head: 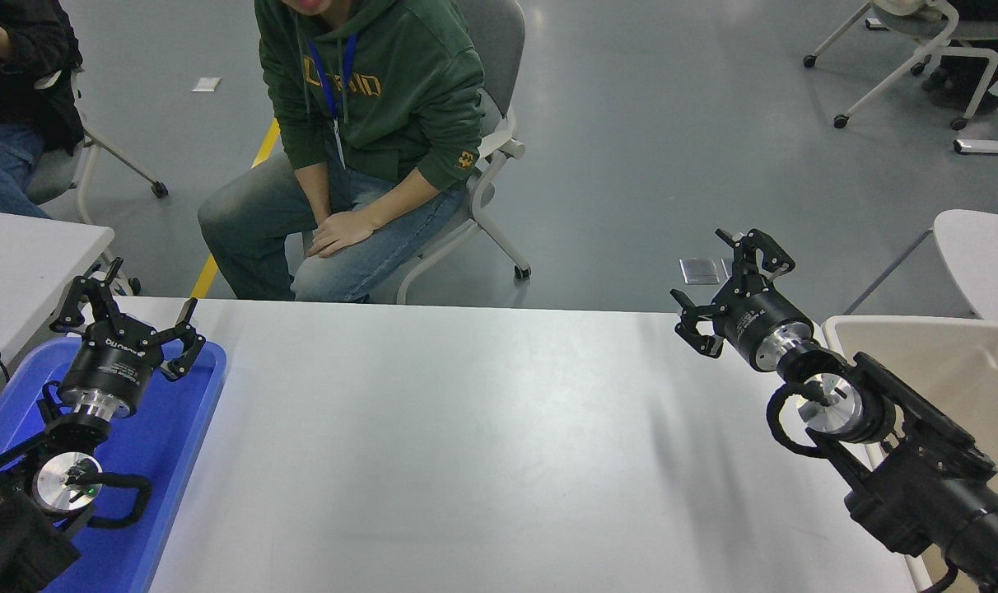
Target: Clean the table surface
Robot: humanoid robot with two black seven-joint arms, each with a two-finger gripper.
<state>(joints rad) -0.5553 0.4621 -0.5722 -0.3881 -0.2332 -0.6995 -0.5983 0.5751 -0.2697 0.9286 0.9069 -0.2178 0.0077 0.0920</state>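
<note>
Even, bright overhead light fills the scene, and the picture is sharp from front to back with no motion blur. The white counter (466, 461) shows a soft, broad sheen just left of the right hand (725, 288), and a faint grey shadow streak lies below that hand on the surface. A pale bluish glow tints the counter just right of the left hand (124, 317). The shadows are diffuse throughout.

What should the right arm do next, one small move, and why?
Probably hold the right gripper where it is, open and carrying nothing above the far right of the table surface. No loose item shows on the white top, so nothing visibly calls for a reach.
</note>
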